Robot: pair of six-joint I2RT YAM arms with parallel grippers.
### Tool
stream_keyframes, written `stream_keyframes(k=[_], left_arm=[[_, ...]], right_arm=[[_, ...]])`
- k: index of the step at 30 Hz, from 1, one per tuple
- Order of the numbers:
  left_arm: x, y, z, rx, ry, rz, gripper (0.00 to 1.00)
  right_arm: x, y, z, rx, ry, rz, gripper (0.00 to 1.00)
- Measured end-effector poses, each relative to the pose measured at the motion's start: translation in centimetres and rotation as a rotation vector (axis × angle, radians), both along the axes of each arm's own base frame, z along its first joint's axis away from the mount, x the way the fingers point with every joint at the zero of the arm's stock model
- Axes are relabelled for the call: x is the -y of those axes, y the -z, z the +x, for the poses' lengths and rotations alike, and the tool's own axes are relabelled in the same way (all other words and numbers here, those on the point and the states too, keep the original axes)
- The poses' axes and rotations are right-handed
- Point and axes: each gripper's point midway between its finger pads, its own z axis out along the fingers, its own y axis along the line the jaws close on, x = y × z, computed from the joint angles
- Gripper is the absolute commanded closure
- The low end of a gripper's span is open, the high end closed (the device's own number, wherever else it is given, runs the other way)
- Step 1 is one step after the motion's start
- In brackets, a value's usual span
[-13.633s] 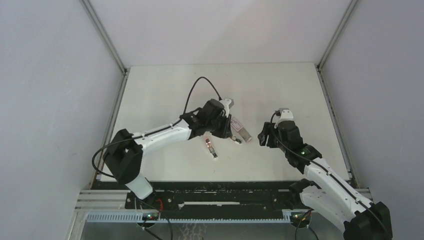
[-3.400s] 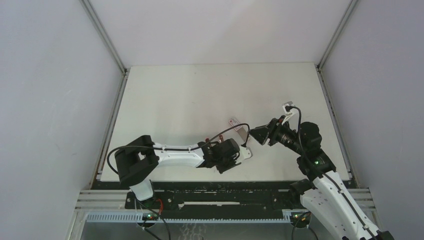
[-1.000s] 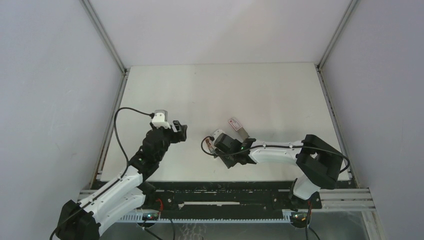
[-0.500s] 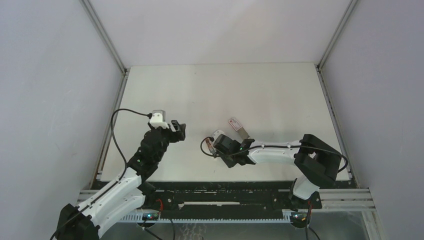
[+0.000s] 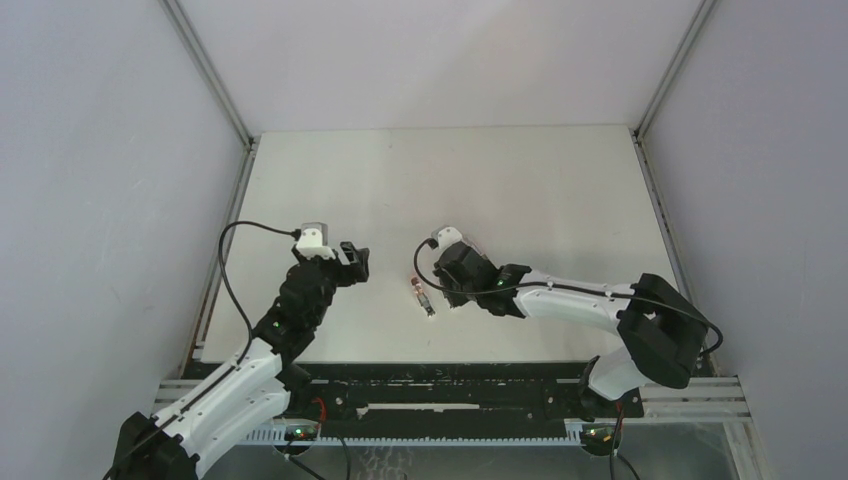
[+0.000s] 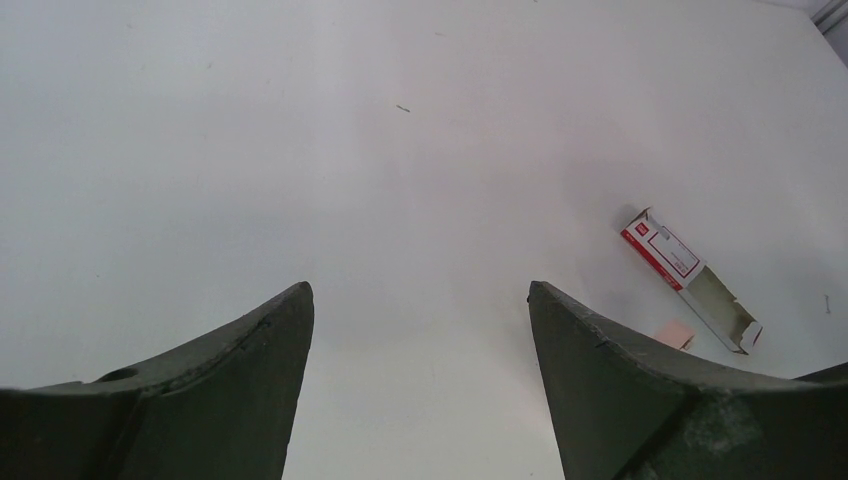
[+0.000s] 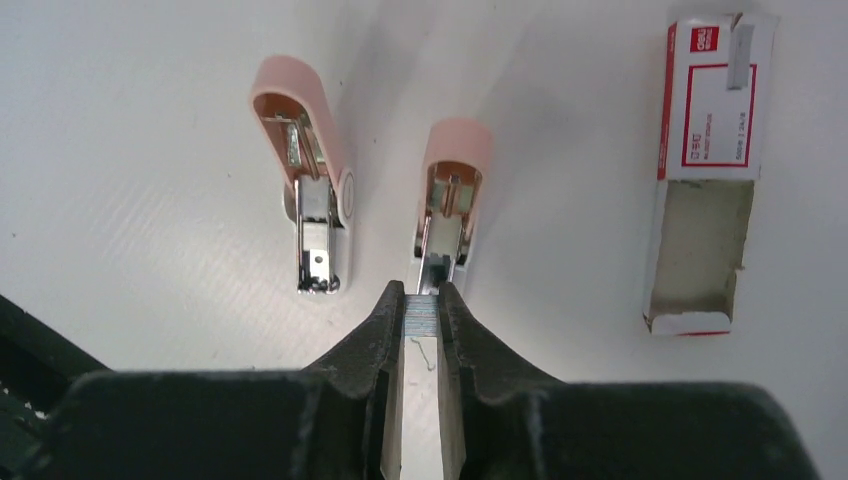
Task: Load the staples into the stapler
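Observation:
Two open pink staplers lie side by side in the right wrist view, one on the left (image 7: 305, 170) and one in the middle (image 7: 450, 195). My right gripper (image 7: 421, 300) is shut on the staples (image 7: 421, 314), a short grey strip held just at the near end of the middle stapler's metal channel. From above, the right gripper (image 5: 455, 285) hovers beside one stapler (image 5: 423, 296) and hides the other. The left gripper (image 5: 355, 262) hangs off to the left, open and empty (image 6: 420, 288).
The opened staple box (image 7: 708, 170), white with a red label, lies right of the staplers, its empty end towards me. It also shows in the left wrist view (image 6: 690, 280). A loose bent staple (image 7: 425, 352) lies on the white table under my right fingers.
The right gripper has closed on the staple strip and shifted left and down, to the staplers. The left arm has moved up and off to the left, and its gripper has opened.

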Motion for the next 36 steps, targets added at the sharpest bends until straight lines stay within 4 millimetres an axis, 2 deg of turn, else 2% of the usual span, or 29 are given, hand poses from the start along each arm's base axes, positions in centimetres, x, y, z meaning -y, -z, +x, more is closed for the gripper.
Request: stream_keyframes(k=[5, 12, 36], left_arm=[[-0.1, -0.1, 0.0, 0.002, -0.002, -0.001, 0.17], [-0.1, -0.1, 0.0, 0.005, -0.005, -0.002, 0.17], [-0.2, -0.1, 0.0, 0.005, -0.011, -0.001, 0.17]], right_arm=[[-0.6, 0.5, 1.0, 0.028, 0.019, 0.007, 0.91], [-0.4, 1.7, 1.5, 0.028, 0.043, -0.018, 0.91], [-0.2, 3.3, 1.5, 0.000, 0.080, -0.041, 0.92]])
